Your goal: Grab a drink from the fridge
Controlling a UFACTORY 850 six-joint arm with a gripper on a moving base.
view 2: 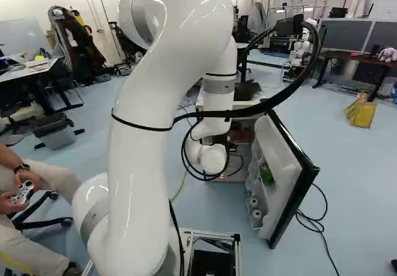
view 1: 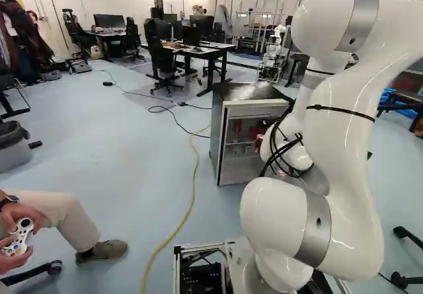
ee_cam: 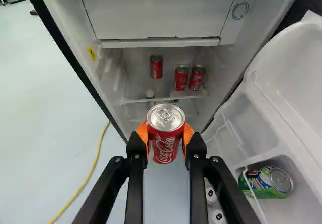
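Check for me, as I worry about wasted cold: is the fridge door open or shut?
Open. The door stands swung out from the fridge, its inner side showing, and cans inside are in plain view.

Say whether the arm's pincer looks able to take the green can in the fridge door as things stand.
Probably not: the pincer is closed on a red can. Otherwise, the open door seems to leave the green can within access.

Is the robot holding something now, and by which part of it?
A red can, held by its opposite sides, below the lid, between the orange pads of the hand.
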